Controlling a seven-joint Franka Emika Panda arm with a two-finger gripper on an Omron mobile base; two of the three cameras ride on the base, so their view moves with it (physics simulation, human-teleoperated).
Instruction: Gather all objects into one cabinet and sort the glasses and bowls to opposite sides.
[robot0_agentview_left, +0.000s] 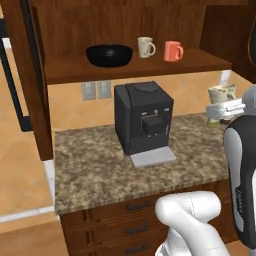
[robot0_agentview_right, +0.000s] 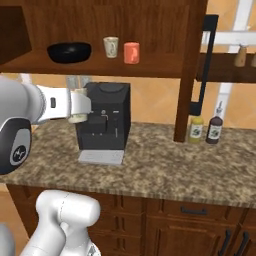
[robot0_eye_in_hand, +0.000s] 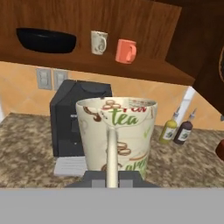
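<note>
On the open dark reddish-brown wooden cabinet (robot0_agentview_left: 125, 67) shelf: glossy black bowl (robot0_agentview_left: 109, 54) leftmost, cream mug (robot0_agentview_left: 145, 47), coral-orange mug (robot0_agentview_left: 173, 51); a printed cream mug (robot0_eye_in_hand: 116, 133) (upright, gripper-held) hangs below.

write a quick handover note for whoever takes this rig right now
Gripper: shut on the handle of a printed cream mug, held in the air above the counter.
Cabinet, door open: black bowl on the left of its shelf, cream mug and orange mug to the bowl's right.
Done: three items in, bowl apart from mugs.
Left: set the held mug on the shelf beside the other mugs, away from the bowl.
</note>
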